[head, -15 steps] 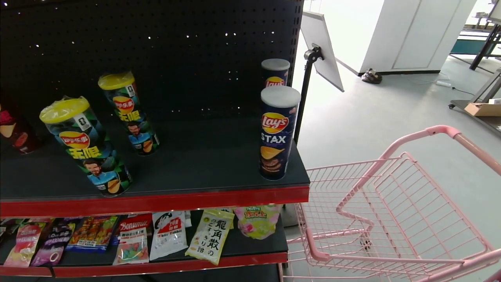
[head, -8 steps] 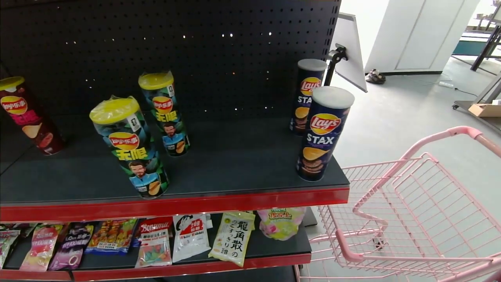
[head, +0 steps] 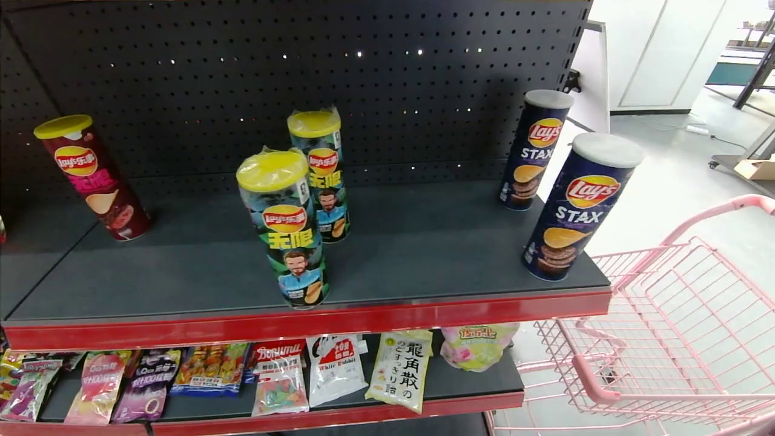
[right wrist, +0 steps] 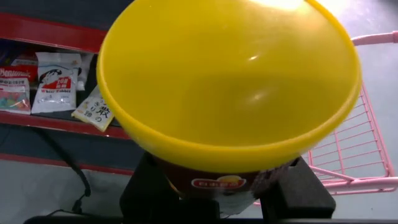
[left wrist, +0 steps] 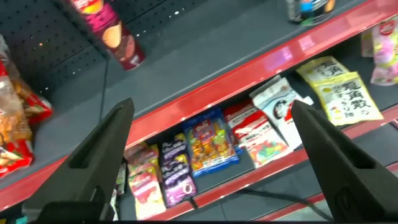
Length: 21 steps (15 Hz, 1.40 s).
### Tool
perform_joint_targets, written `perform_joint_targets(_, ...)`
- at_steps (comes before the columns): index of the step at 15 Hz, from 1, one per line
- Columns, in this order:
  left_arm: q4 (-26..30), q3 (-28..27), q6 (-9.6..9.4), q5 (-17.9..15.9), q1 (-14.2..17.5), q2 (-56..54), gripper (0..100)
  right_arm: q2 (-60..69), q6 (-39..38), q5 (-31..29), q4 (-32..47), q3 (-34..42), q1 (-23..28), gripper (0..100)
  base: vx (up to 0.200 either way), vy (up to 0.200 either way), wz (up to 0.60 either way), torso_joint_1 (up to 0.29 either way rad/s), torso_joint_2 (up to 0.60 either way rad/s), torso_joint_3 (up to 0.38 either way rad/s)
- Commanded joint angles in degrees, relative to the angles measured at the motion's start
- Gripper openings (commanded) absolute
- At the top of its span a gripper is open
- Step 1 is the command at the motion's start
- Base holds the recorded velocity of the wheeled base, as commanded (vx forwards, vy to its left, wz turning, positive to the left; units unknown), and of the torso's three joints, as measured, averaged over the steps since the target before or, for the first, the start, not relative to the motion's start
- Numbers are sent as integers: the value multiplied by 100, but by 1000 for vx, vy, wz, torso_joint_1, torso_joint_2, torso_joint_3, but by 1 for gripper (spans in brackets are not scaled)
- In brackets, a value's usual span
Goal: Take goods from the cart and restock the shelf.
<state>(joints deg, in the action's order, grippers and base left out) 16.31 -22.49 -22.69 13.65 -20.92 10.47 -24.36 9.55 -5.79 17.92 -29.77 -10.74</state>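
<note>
Five cans shelved so far, is that the tally? (A)

Confirmed. The upper shelf (head: 424,254) carries five, all upright. One maroon can (head: 91,175) stands far left. The near green can (head: 284,227) and far green can (head: 321,175) stand mid-shelf. The near dark-blue can (head: 578,206) and far dark-blue can (head: 536,148) stand at the right end. (B)

Any sixth? (A)

One. The held can (right wrist: 230,81), yellow lid up, is clamped between the fingers of the right end effector (right wrist: 224,199). I judge that it hangs in front of the shelving, off the shelf, with the cart (right wrist: 373,155) close by. It is not yet placed. (B)

Left arm? (A)

The left end effector (left wrist: 211,106) has its fingers apart with nothing between them. It hangs in front of the red shelf edge, toward the left end, above the snack bags (left wrist: 205,143). (B)

Other counts? (A)

One cart. The lower shelf (head: 472,381) has at least eight snack bags lying flat in a row. The left ones overlap, so there is no firm number. (B)

Progress estimate? (A)

A judgement only: restocking is well under way and the held can is the step in hand. The bare stretches either side of the green pair look free for it. I cannot tell what is left in the cart, since part of its basket is out of frame. (B)
</note>
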Motion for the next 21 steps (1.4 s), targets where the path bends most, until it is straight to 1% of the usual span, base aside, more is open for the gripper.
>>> perform_joint_targets(1, 4, -1, 1, 6, 0, -1, 100, 10, 3, -1, 1, 6, -7, 0, 0, 200, 0, -2, 2, -2)
perform_joint_targets(6, 4, -1, 1, 6, 0, -10, 100, 186, 3, -1, 1, 173, 2, 0, 0, 200, 0, 0, 3, 3)
perform_joint_targets(21, 4, 96, 1, 6, 0, -1, 100, 203, 83, 8, -34, 235, -16, 0, 0, 200, 0, 1, 2, 1)
